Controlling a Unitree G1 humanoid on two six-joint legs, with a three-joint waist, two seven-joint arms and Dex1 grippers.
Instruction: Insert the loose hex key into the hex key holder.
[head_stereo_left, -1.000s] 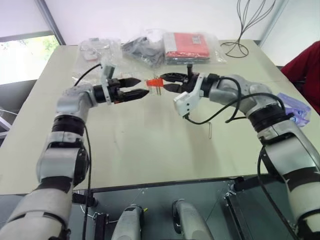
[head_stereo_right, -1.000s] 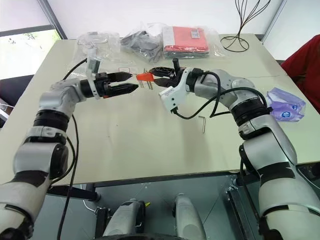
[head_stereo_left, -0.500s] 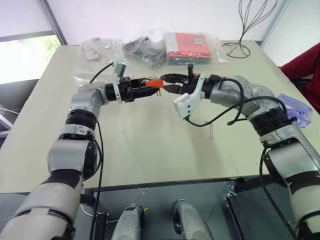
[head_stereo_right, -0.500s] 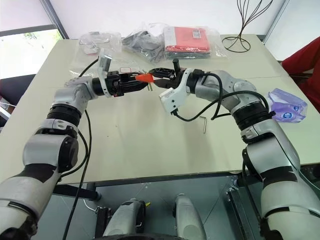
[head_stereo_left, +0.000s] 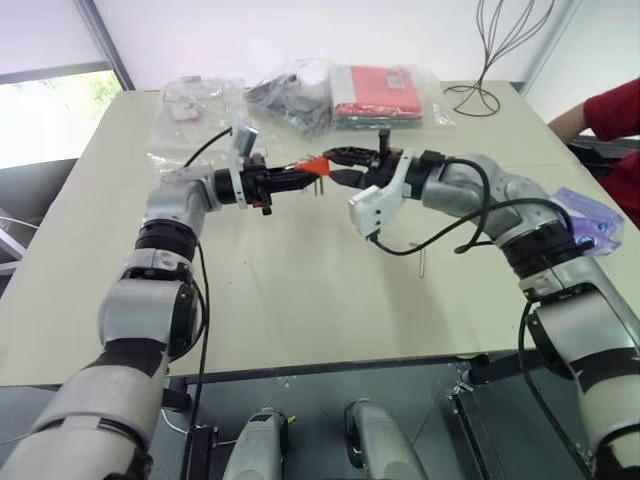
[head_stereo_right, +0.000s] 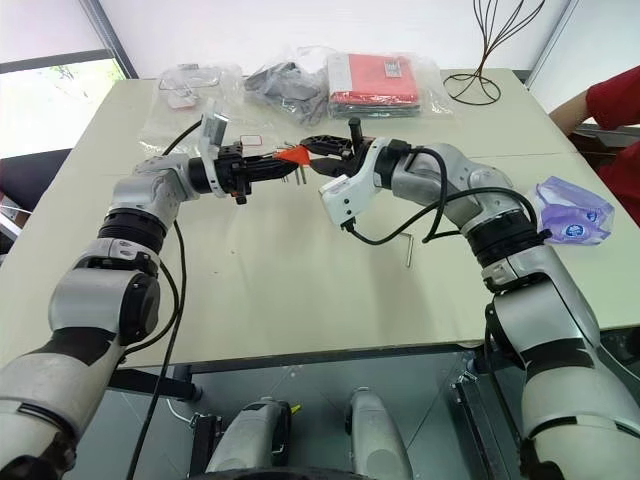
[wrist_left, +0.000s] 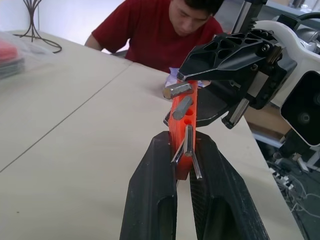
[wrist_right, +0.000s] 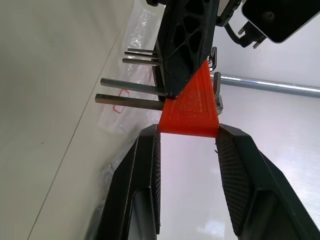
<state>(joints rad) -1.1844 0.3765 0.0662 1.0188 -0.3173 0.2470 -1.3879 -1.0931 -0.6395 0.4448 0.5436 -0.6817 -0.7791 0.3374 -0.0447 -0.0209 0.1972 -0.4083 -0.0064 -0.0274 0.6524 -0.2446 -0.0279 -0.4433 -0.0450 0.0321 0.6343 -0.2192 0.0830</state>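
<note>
The hex key holder (head_stereo_left: 316, 163), a small orange-red block with short dark keys sticking out, hangs above the table between both grippers. My left gripper (wrist_left: 184, 150) comes in from the left and is shut on one end of the block. From the right, my right gripper (wrist_right: 189, 131) is shut on the opposite end. The two grippers point at each other, almost tip to tip. The loose hex key (head_stereo_left: 422, 262), a thin dark L-shaped rod, lies flat on the table (head_stereo_left: 300, 290), below my right forearm and nearer the front edge.
Clear plastic bags (head_stereo_left: 195, 100) and a red packet (head_stereo_left: 375, 92) lie along the table's far side, beside a black wire stand (head_stereo_left: 482, 95). A purple-white packet (head_stereo_left: 588, 222) rests at the right edge. A person in a red shirt (head_stereo_left: 612, 108) sits at the far right.
My left gripper has moved right to the holder and shut on it; a second ago it stood open, apart from the block. The right gripper kept its grip in place.
</note>
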